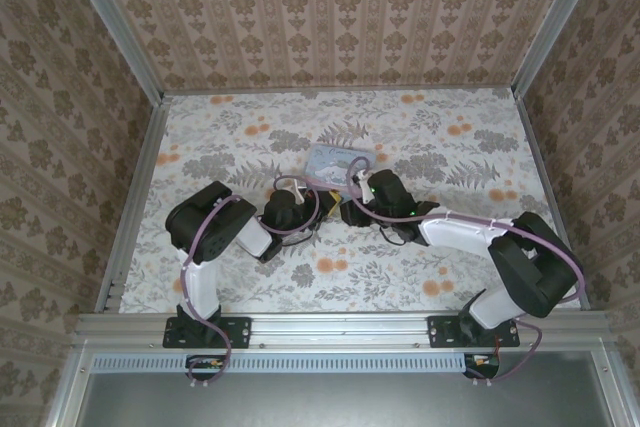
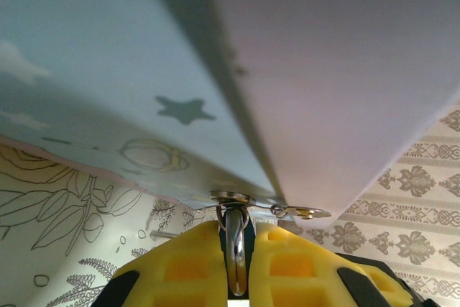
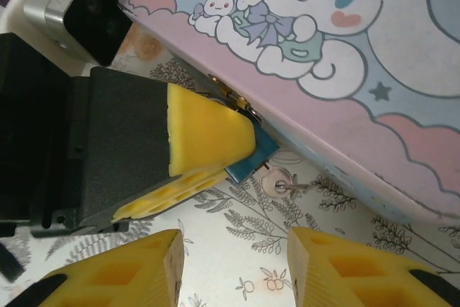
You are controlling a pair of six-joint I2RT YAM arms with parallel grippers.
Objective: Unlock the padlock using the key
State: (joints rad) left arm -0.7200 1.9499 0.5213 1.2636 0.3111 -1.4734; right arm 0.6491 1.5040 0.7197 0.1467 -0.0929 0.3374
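Built of black joint housings and white links on left arm (image 1: 200, 282) and right arm (image 1: 455, 231) alike, strung with purple cables (image 1: 197, 244), dotted with green lights (image 1: 371, 190), tipped with yellow finger pads (image 3: 205, 131) on black mounts.

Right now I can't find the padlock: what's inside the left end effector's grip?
The teal padlock, one corner showing past yellow fingers of the left end effector; the rest is covered.

Padlock (image 3: 254, 154) mostly inside left hand (image 3: 235, 157).
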